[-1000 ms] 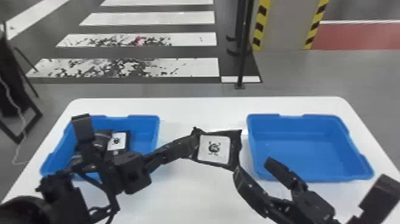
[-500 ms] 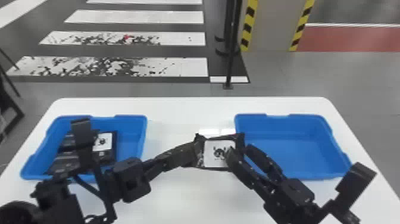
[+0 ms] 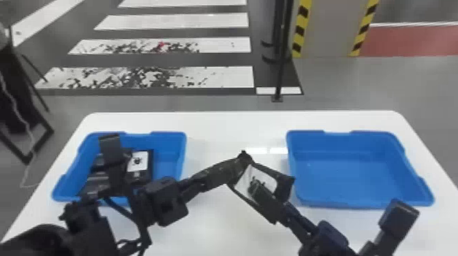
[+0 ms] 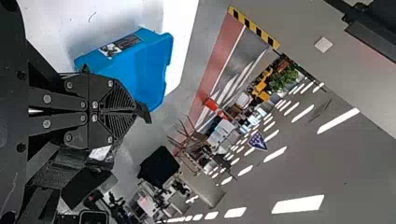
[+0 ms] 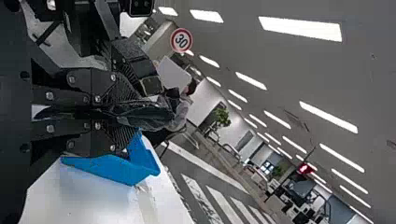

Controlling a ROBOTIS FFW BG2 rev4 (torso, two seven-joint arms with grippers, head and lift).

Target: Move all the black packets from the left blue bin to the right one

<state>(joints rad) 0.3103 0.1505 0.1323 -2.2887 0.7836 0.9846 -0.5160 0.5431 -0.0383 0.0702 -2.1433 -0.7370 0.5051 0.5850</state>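
Across the white tabletop (image 3: 218,228), my left gripper's (image 3: 242,161) fingers pinch a white-labelled black plastic packet (image 3: 271,181); my right gripper's (image 3: 257,189), earlier apart, now clamp it too; it's tilted between them.

Packets (image 3: 138,162) in left bin (image 3: 173,144); right bin (image 3: 344,177) across table (image 3: 231,127); another packet (image 3: 244,178) between bins, above table.

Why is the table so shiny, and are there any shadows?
Head view: two bright glare patches on the white table between the left blue bin and right blue bin, probably reflected lights; left wrist view: soft grey shadow beside a blue bin; right wrist view: ceiling lights glowing brightly.
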